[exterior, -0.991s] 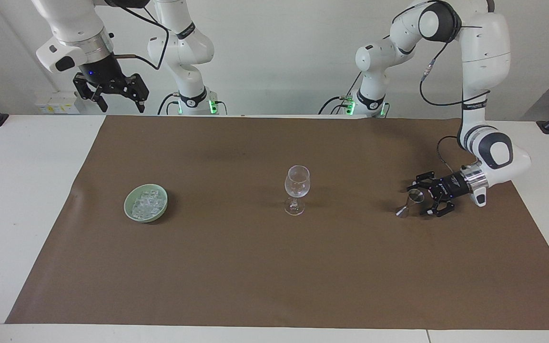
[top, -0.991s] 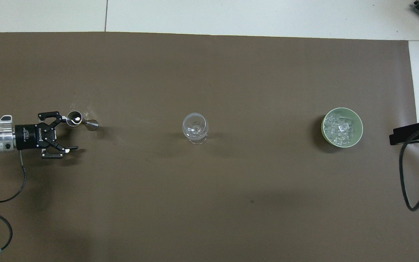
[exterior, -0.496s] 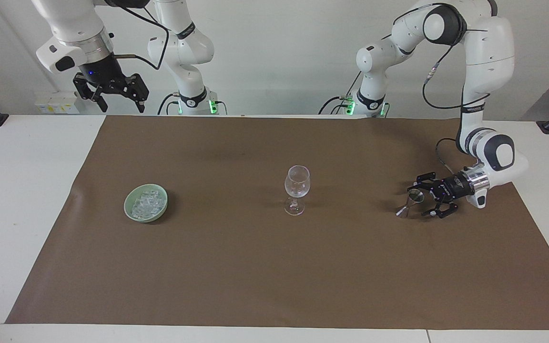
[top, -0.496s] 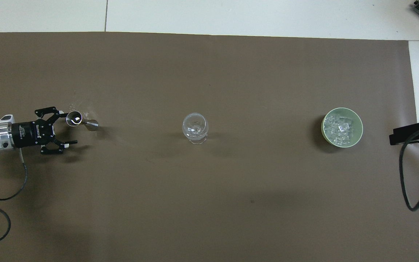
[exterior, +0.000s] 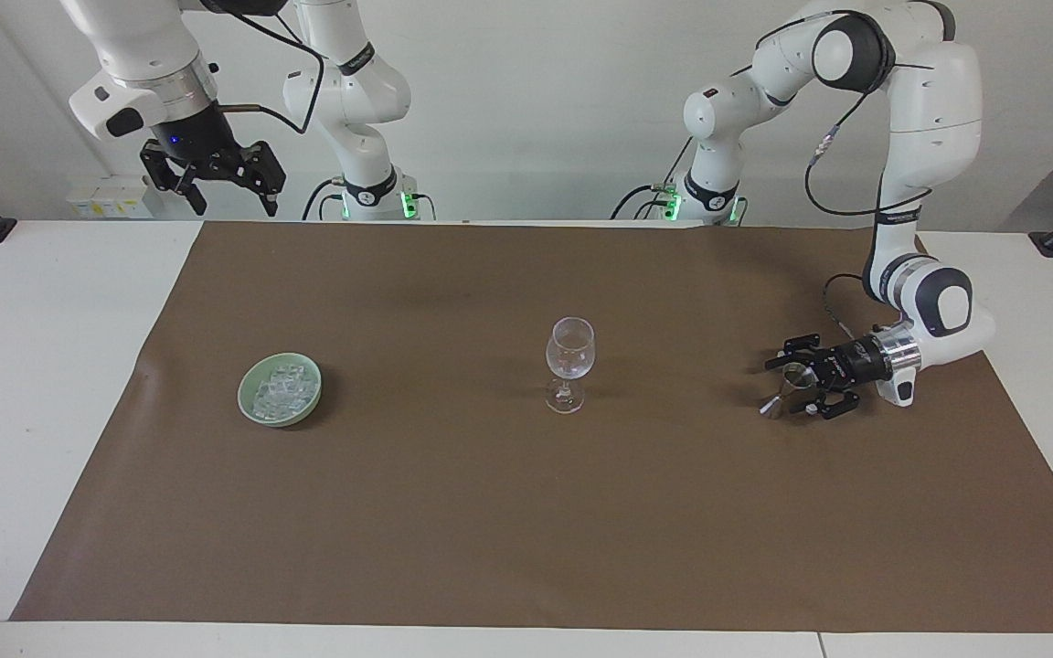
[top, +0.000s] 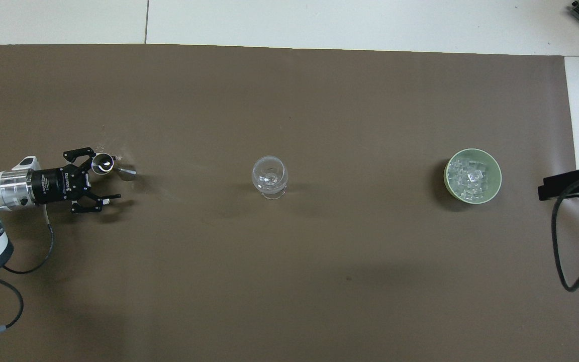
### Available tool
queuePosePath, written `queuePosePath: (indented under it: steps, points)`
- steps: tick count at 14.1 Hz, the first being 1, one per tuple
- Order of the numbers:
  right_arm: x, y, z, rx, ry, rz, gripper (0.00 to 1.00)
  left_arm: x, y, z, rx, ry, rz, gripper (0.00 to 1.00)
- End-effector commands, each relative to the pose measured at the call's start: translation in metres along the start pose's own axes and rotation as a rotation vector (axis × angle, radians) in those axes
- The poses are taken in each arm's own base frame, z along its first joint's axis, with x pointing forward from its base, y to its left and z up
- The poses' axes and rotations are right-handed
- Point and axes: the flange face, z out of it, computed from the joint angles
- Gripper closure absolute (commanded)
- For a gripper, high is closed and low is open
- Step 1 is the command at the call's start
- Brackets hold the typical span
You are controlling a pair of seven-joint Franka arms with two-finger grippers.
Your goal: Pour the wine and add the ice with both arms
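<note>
- L gripper (exterior: 795, 384) low over brown mat (exterior: 526, 512) nr L arm's end of table; jaws spread around a small metal jigger (exterior: 787, 387), not pinching it yet.
- R gripper (exterior: 216, 183) high above the table, R arm's end; jaws spread, empty. R arm waits.
- Ice (exterior: 281, 388) heaped in green bowl (exterior: 252, 407) on mat, twd R arm's end.
- Wine glass (exterior: 569, 364) upright at mat centre, well apart from bowl + jigger.
- Writing on L gripper body, too small to read.
</note>
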Motion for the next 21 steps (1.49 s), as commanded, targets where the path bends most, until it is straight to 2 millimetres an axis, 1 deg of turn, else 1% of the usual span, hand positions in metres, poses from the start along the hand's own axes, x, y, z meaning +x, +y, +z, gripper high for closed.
queuePosePath:
  steps: [1, 2, 5, 6, 12, 17, 21]
  points:
    - [-0.005, 0.002, -0.003, 0.007, -0.008, -0.022, 0.00, 0.002, 0.003, -0.008, -0.029, -0.050, 0.036, 0.13]
    - [-0.005, 0.002, -0.003, 0.007, -0.008, -0.022, 0.00, 0.002, 0.002, -0.008, -0.029, -0.050, 0.035, 0.10]
    - [-0.005, 0.002, -0.003, 0.007, -0.008, -0.022, 0.00, 0.002, 0.002, -0.010, -0.031, -0.051, 0.035, 0.07]
    - [-0.005, 0.002, -0.003, 0.007, -0.008, -0.020, 0.00, 0.002, 0.002, -0.010, -0.031, -0.051, 0.034, 0.04]
    - [-0.005, 0.002, -0.003, 0.007, -0.008, -0.022, 0.00, 0.007, 0.003, -0.011, -0.056, -0.023, 0.012, 0.04]
    - [-0.005, 0.002, -0.003, 0.007, -0.008, -0.020, 0.00, 0.010, -0.001, -0.001, -0.069, -0.030, -0.008, 0.08]
    - [-0.005, 0.002, -0.003, 0.007, -0.008, -0.022, 0.00, 0.010, 0.000, 0.001, -0.092, -0.033, -0.050, 0.10]
